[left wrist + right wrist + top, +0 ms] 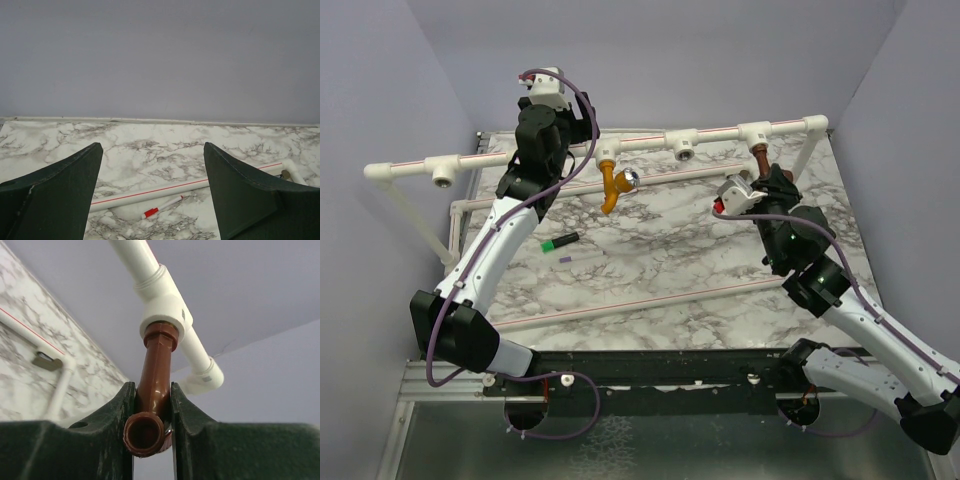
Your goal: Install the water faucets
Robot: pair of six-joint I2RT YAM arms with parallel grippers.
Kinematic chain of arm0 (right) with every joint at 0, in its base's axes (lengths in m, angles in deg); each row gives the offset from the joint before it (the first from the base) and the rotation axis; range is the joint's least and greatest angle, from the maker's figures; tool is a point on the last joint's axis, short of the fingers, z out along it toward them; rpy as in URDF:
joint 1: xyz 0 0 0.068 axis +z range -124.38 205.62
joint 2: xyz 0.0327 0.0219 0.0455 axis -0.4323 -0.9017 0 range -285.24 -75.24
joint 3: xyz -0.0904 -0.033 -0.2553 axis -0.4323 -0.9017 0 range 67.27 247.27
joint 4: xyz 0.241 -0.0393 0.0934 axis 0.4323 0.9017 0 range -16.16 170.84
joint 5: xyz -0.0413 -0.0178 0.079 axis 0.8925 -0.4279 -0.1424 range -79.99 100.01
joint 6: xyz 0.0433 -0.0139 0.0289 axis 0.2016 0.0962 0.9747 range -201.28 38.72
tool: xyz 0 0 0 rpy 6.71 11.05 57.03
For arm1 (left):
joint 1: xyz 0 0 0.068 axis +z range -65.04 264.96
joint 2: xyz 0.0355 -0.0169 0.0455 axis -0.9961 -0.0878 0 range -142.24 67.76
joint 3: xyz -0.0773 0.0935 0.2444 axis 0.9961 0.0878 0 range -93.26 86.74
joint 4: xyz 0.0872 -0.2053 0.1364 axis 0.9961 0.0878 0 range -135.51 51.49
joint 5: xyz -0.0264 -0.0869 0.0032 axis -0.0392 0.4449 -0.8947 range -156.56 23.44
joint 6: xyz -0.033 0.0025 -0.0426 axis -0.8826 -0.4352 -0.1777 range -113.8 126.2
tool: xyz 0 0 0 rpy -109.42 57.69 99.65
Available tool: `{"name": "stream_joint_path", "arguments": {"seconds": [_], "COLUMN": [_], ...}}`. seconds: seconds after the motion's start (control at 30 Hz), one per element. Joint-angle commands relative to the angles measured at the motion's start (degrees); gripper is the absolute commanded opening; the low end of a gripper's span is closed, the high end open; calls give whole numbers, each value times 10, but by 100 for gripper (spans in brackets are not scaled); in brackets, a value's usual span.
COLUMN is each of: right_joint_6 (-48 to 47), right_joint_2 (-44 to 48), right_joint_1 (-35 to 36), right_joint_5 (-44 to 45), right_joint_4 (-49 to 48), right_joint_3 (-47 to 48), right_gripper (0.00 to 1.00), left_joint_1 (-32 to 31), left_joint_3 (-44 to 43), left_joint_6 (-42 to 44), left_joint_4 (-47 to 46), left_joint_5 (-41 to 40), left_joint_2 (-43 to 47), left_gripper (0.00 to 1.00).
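The dark reddish-brown faucet point(760, 157) hangs from the right white T-fitting point(755, 130) of the raised pipe rail. My right gripper point(758, 180) is shut on it. In the right wrist view, both fingers press the faucet's body point(156, 375) just above its open spout, and its hex end sits in the T-fitting point(162, 315). The orange-yellow faucet point(610, 187) with its silver knob point(630, 180) hangs from another T-fitting point(608, 150) further left. My left gripper point(582, 135) is just left of it, open and empty point(152, 190).
A free T-fitting point(684, 148) sits mid-rail and another point(442, 174) at the far left. A green marker point(560, 242) lies on the marble table point(670, 250). The left wrist view shows a low pipe point(150, 192) and a red-capped pen point(162, 206). Purple walls enclose the table.
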Motion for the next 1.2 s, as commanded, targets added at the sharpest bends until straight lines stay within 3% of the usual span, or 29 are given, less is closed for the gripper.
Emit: {"name": "stream_joint_path", "arguments": {"seconds": [0.0,0.37,1.17], "right_joint_6": [195,572,1152], "right_joint_2": [-6,6,47], "right_joint_1": [1,1,1], "right_joint_5": [6,33,102], "right_joint_4": [-38,-86,-23], "right_joint_3": [-12,-24,-11], "right_gripper": [0,1,1], "left_joint_1": [-15,-15,-14], "left_joint_3": [46,46,46], "left_joint_6": [-8,-9,-9], "left_joint_4": [147,147,147], "left_joint_5": [72,73,78], "left_joint_2": [-52,-53,-51], "left_gripper": [83,83,83]}}
